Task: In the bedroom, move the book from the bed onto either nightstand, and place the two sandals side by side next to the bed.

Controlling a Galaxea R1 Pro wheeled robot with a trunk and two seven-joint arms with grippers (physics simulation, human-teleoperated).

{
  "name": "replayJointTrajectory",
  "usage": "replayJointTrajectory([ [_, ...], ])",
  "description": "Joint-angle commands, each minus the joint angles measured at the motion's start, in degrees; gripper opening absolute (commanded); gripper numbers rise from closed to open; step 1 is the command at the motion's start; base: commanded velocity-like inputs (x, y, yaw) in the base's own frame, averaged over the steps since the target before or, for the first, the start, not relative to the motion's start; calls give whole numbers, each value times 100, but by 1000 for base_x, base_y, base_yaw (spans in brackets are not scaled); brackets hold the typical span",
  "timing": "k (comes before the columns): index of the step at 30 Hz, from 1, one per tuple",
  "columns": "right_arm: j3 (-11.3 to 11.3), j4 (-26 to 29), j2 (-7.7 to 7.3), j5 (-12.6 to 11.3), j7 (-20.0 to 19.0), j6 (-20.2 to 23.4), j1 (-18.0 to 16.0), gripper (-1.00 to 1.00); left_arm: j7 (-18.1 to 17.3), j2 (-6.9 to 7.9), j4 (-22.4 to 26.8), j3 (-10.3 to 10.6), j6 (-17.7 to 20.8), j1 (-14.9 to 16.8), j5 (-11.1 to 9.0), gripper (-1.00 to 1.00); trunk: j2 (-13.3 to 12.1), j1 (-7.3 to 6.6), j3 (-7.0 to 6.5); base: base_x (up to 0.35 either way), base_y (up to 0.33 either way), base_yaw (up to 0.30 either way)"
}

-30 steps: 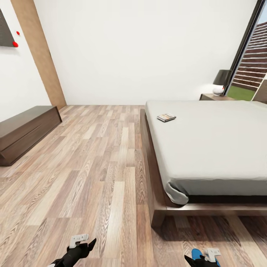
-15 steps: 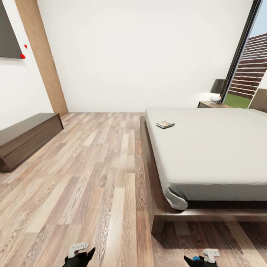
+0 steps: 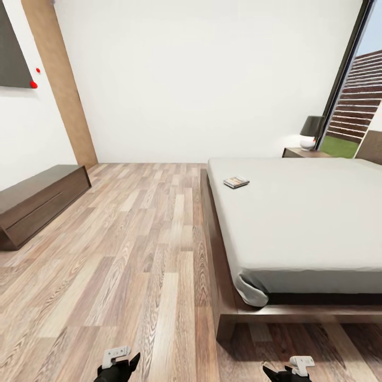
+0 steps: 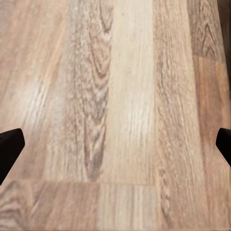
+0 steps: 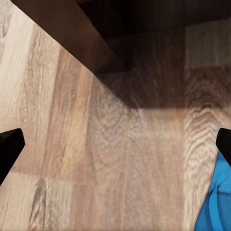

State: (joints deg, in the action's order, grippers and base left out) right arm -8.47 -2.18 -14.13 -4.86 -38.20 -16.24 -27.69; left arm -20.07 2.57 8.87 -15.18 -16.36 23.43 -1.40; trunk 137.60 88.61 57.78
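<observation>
The book (image 3: 236, 182) lies flat on the pale grey mattress, near the far left edge of the bed (image 3: 297, 223). A dark nightstand (image 3: 305, 153) stands beyond the bed's far corner. My left gripper (image 3: 120, 365) sits at the bottom edge of the head view. It is open over bare floor planks (image 4: 115, 149). My right gripper (image 3: 289, 371) is low beside the bed's near corner, open, with only floor between its fingers (image 5: 115, 149). A blue sandal (image 5: 216, 204) shows close to one right fingertip (image 5: 224, 144). The other sandal is out of view.
A low dark brown dresser (image 3: 37, 201) lines the left wall. A lamp (image 3: 312, 131) stands on the nightstand, next to a tall black-framed window (image 3: 355, 106). Wood-plank floor (image 3: 132, 239) spreads between dresser and bed. The bed frame's corner (image 5: 82, 38) is near my right gripper.
The whole head picture has slid downward as the camera moved. Both grippers now sit lower at the bottom edge, and the blue sandal by the right gripper has dropped out of the head view.
</observation>
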Motion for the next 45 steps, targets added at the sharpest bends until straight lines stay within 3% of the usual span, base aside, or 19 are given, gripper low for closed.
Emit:
replayJointTrajectory([
  [1,-5,-22,-2,-50,-38,-11,-8,100,-38,-7,-8,-29,-6,4,-13,100,-39,-24,-13,0,0,0],
  [16,-5,-31,44,-45,-39,-14,-8,100,-39,-60,-37,-16,1,4,-1,100,-641,-353,-283,0,0,0],
  [20,-5,-147,386,-48,-29,-21,-8,100,-35,-108,-41,-19,-4,4,-1,100,-801,-441,-354,0,0,0],
  [22,-5,-207,675,-46,95,-25,-8,100,-33,-123,-47,-20,-6,4,2,100,-882,-485,-390,0,0,0],
  [26,-5,-237,869,-46,543,-79,-8,100,-33,-131,-149,-20,-10,4,8,100,-1042,-573,-462,0,0,0],
  [32,-5,-246,901,-55,861,-139,-8,100,-31,-140,-234,-18,-21,4,10,100,-1283,-705,-570,0,0,0],
  [40,-5,-248,895,-59,926,-151,-8,100,-32,-198,-253,-20,-33,4,8,100,-1603,-880,-713,0,0,0],
  [45,-5,-245,887,-59,928,-151,-8,100,-32,-203,-249,-26,-34,4,8,100,-1603,-880,-713,0,0,0],
])
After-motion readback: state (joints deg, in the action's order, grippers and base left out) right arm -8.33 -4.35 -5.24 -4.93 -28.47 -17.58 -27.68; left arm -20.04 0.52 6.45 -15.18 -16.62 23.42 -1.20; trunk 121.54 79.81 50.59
